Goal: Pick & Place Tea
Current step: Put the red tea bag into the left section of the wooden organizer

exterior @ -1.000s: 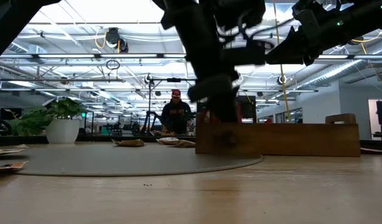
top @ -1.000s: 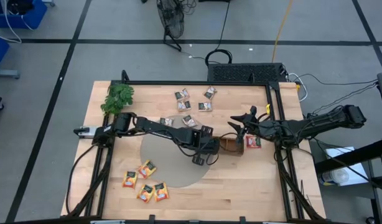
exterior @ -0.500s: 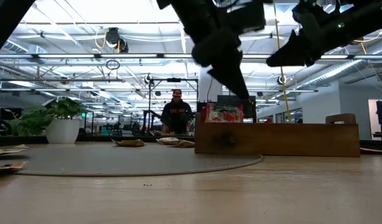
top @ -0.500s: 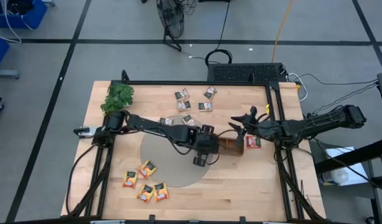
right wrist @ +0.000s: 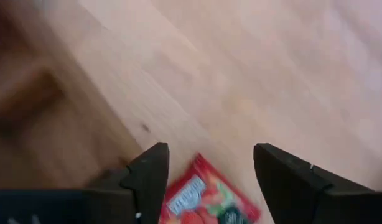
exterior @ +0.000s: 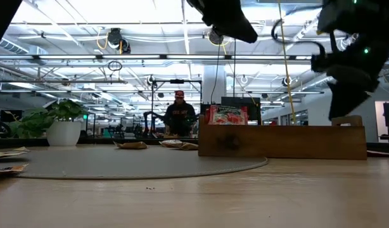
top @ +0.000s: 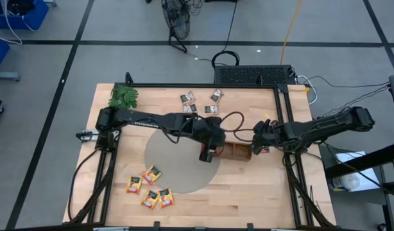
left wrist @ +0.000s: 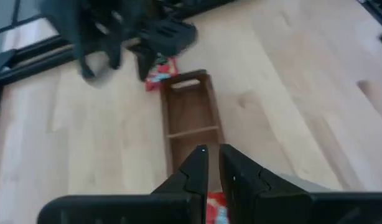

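Note:
A long brown wooden tray (top: 237,152) lies right of a round grey mat (top: 174,168). One red tea sachet (exterior: 227,115) stands in the tray's left end. My left gripper (left wrist: 213,163) hangs high above that end (top: 207,154), with only a narrow gap between its fingers and nothing in them. Another red sachet (right wrist: 203,202) lies flat on the table by the tray's right end. My right gripper (right wrist: 211,177) hovers half open over it (top: 259,141), one finger on each side. Grey-white sachets (top: 198,102) lie far, orange-yellow ones (top: 150,186) near left.
A green leafy potted plant stands at the table's far left corner. The black frame rails (top: 203,85) run along the far edge and both sides. Bare wood (top: 248,192) lies near of the tray. A person (exterior: 180,117) stands far behind the table.
My left gripper has risen out of the tray's left end and moved slightly toward the far edge; the red sachet stays standing in the tray. My right gripper has drawn back toward the table's right edge, tipped downward and dropped over the red sachet by the tray's right end.

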